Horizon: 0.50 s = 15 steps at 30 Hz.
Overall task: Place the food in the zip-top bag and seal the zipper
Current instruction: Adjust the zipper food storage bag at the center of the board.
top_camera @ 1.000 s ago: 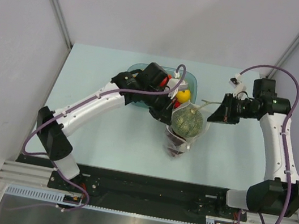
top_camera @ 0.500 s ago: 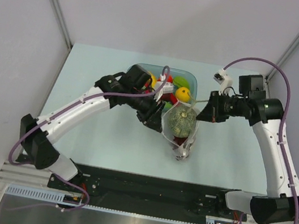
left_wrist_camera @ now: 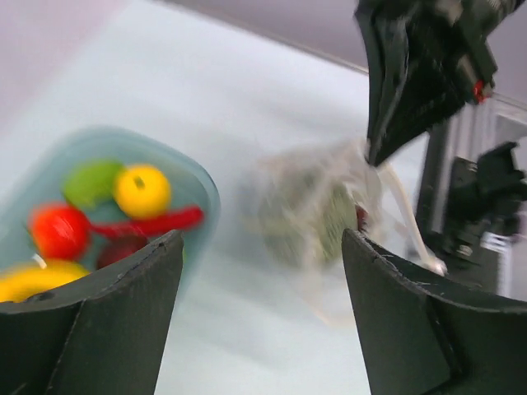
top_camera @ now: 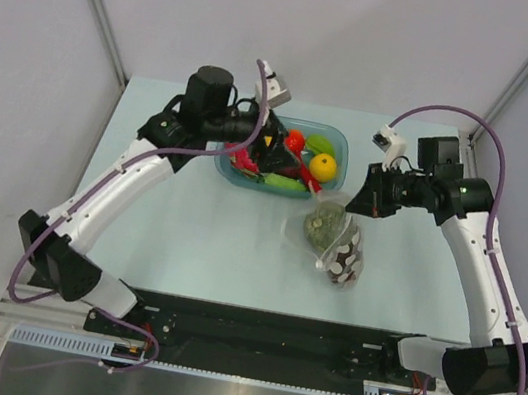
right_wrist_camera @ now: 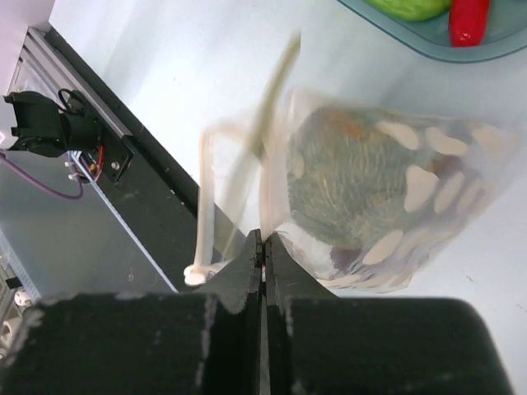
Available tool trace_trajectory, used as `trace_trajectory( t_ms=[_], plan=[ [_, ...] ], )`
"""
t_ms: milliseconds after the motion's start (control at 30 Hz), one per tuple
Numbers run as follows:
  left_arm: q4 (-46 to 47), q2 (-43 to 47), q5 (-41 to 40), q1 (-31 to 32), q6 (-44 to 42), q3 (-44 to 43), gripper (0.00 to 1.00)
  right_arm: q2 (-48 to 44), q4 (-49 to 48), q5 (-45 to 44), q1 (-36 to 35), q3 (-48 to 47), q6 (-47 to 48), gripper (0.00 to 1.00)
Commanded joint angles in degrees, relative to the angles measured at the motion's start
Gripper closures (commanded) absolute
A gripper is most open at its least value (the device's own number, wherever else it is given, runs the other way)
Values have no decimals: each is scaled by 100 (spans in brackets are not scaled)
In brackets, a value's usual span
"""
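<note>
Left gripper (left_wrist_camera: 259, 247) with fingers spread, holding nothing, above blue bowl (top_camera: 340, 155). Zip-top bag (top_camera: 333, 238) on table (top_camera: 188, 225) near the bowl, with grey-green ball (top_camera: 323, 223) and grapes (top_camera: 339, 264) inside. Right gripper (right_wrist_camera: 262, 239), pressed together, pinches the bag's edge.

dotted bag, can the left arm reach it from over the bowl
Probably yes: the left gripper hangs open over the blue bowl, bare table lies between it and the dotted bag, and the right gripper pinches only the bag's right edge.
</note>
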<state>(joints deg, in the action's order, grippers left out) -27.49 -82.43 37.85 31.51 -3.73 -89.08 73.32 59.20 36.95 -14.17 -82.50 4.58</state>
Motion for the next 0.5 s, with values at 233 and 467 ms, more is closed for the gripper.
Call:
trace_trajectory(
  t_ms=[233, 467],
  plan=[
    [542, -1275, 109, 875, -1975, -1314, 38, -222, -111, 321, 72, -55, 351, 100],
    [928, 76, -14, 708, -1078, 775, 28, -336, 48, 655, 600, 5, 403, 100]
  ],
)
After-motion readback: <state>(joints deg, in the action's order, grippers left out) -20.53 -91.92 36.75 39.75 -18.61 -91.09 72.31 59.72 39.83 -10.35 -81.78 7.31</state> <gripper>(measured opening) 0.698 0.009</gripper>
